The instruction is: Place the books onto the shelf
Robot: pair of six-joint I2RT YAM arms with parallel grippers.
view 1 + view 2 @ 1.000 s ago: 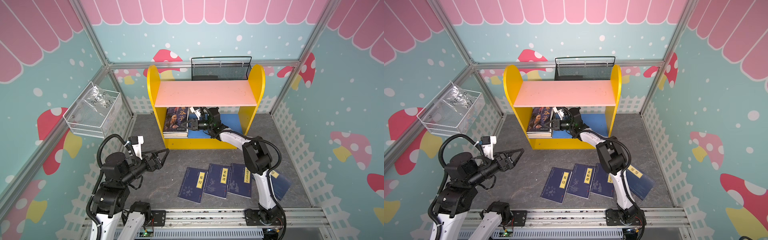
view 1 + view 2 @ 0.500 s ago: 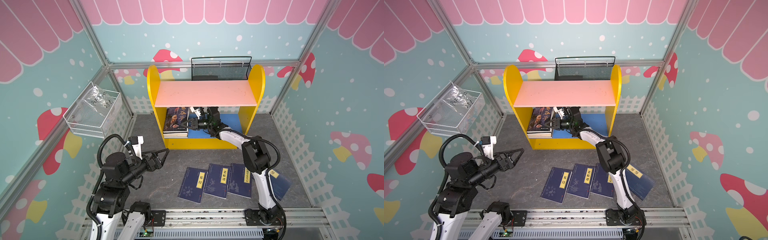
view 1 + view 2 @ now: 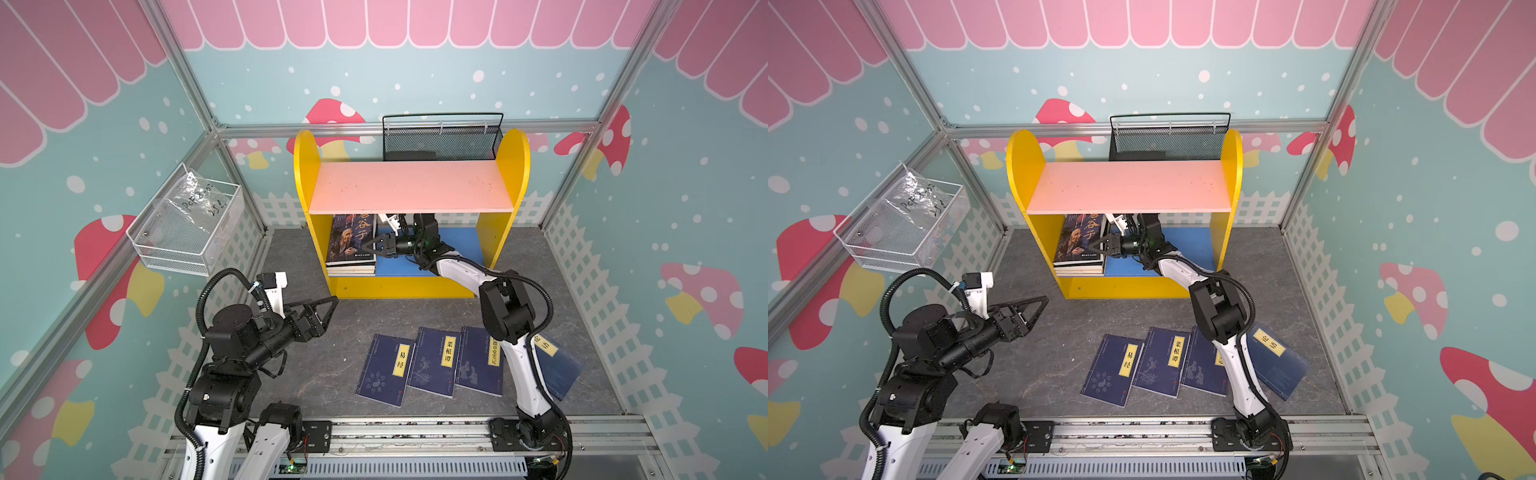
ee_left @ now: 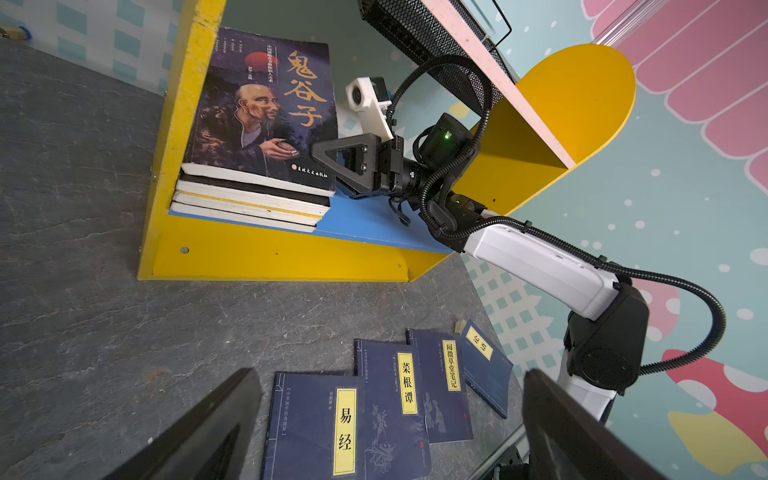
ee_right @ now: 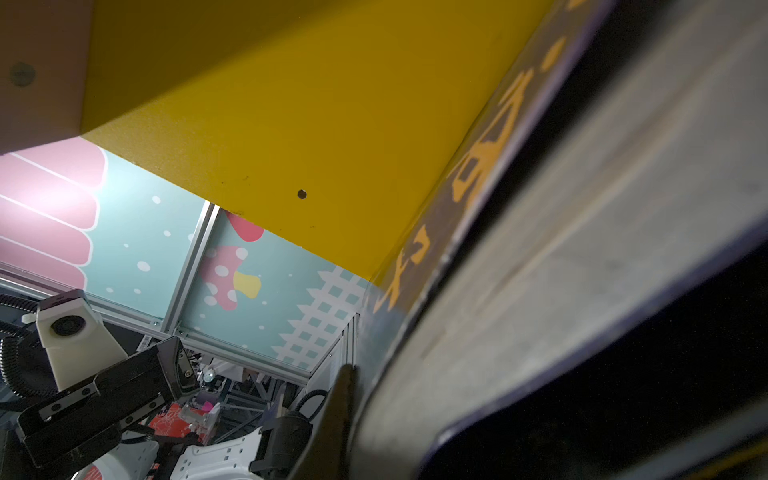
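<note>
The shelf (image 3: pixel 411 187) (image 3: pixel 1125 187) stands at the back, yellow-sided, with a pink upper and a blue lower board (image 4: pixel 374 224). A stack of books lies at the left of the lower board. Its top book (image 3: pixel 349 241) (image 4: pixel 249 104) is dark with a red moon. My right gripper (image 3: pixel 362 249) (image 3: pixel 1094 245) (image 4: pixel 316 151) is shut on that book's right edge; one finger (image 5: pixel 338 415) lies on the cover and the page edge (image 5: pixel 540 249) runs between the jaws. Several navy books (image 3: pixel 436 361) (image 3: pixel 1163 361) (image 4: pixel 395 399) lie on the floor. My left gripper (image 3: pixel 328 315) (image 4: pixel 390 374) hovers open and empty, left of them.
A black mesh basket (image 3: pixel 440 139) sits behind the shelf's top board. A white wire basket (image 3: pixel 187 224) holding a plastic bag hangs on the left wall. The right arm's elbow (image 3: pixel 507 311) hangs over the rightmost navy books. A metal rail (image 3: pixel 415 432) borders the front.
My right gripper has shifted slightly left along the lower board, further over the stack. The left arm and the floor books have not moved.
</note>
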